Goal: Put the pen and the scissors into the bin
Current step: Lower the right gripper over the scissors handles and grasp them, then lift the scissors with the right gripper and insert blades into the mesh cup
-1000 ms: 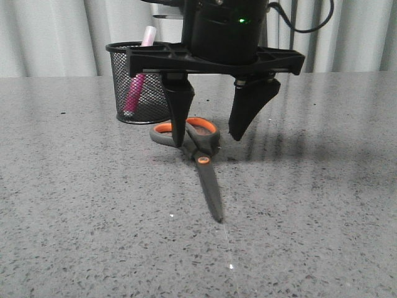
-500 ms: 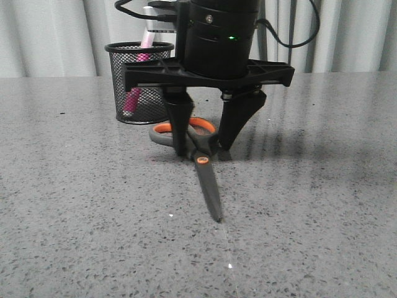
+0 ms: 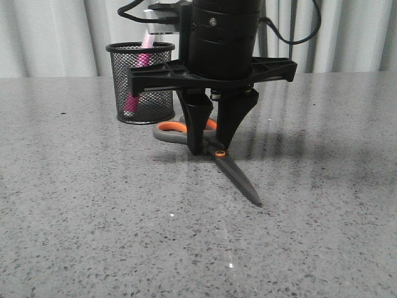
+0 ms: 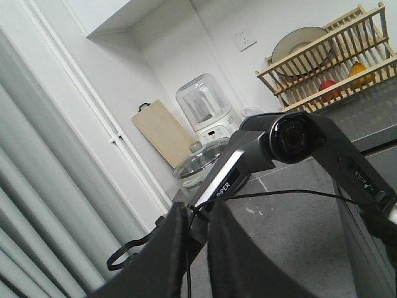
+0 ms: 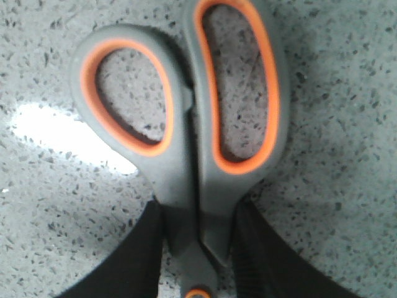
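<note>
The scissors (image 3: pixel 239 177) lie on the grey table, blades pointing toward the camera and to the right, handles (image 3: pixel 167 130) toward the bin. My right gripper (image 3: pixel 209 149) points straight down and is shut on their neck, between the handles and the orange pivot. The right wrist view shows both fingers pressed against the grey shanks of the scissors (image 5: pixel 186 155), with my right gripper (image 5: pixel 198 211) around them. The black mesh bin (image 3: pixel 139 93) stands behind at the left, with the pink pen (image 3: pixel 144 56) upright inside it. My left gripper (image 4: pixel 197 208) is raised, fingers nearly together and holding nothing.
The speckled grey table (image 3: pixel 74 205) runs to a grey curtain at the back. The left wrist view shows a black arm link (image 4: pixel 291 136) with a cable, and a kitchen counter with a dish rack (image 4: pixel 329 62) beyond.
My right gripper came down over the scissors and its fingers closed on the neck. The scissors swung, so the blade tip moved to the right.
</note>
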Controlling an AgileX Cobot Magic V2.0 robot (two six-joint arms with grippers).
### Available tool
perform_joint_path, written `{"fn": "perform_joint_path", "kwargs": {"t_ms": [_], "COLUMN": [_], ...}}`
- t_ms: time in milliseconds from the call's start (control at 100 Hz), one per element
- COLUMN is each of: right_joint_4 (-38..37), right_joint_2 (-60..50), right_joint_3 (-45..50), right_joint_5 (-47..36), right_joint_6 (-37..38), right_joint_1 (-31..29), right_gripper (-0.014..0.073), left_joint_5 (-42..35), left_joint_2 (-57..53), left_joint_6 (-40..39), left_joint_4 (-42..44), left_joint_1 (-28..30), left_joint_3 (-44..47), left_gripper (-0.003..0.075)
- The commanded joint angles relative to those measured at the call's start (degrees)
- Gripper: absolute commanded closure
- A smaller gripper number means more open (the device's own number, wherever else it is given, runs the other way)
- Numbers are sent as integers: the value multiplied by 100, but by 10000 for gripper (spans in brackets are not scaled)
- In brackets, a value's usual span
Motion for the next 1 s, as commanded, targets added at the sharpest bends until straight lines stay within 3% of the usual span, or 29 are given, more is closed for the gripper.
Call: {"fn": "perform_joint_path", "kwargs": {"t_ms": [0, 320, 470, 570, 730, 990], "right_joint_4": [-361, -1173, -1385, -1385, -1653, -2724], "right_joint_2": [-139, -962, -1751, -2237, -2495, -1731], "right_joint_3": [-89, -102, -102, -102, -102, -102], "right_joint_5": [308, 817, 505, -509, -2900, -6384], "right_joint_6": [-10, -22, -22, 17, 17, 17], "right_joint_1": [-24, -24, -24, -24, -24, -56], "right_gripper": [662, 662, 662, 662, 662, 662], "left_joint_5": [-186, -29, -66, -100, -196, -171], "left_joint_2": [47, 47, 47, 47, 47, 47], "left_joint_6": [-69, -69, -69, -69, -69, -82], "left_joint_4": [-355, -355, -355, -355, -343, -190], "left_joint_1": [-42, -42, -42, -42, -42, -42], "left_joint_3": [-118, -118, -118, -118, -118, -118], "left_gripper": [657, 657, 657, 657, 657, 657]}}
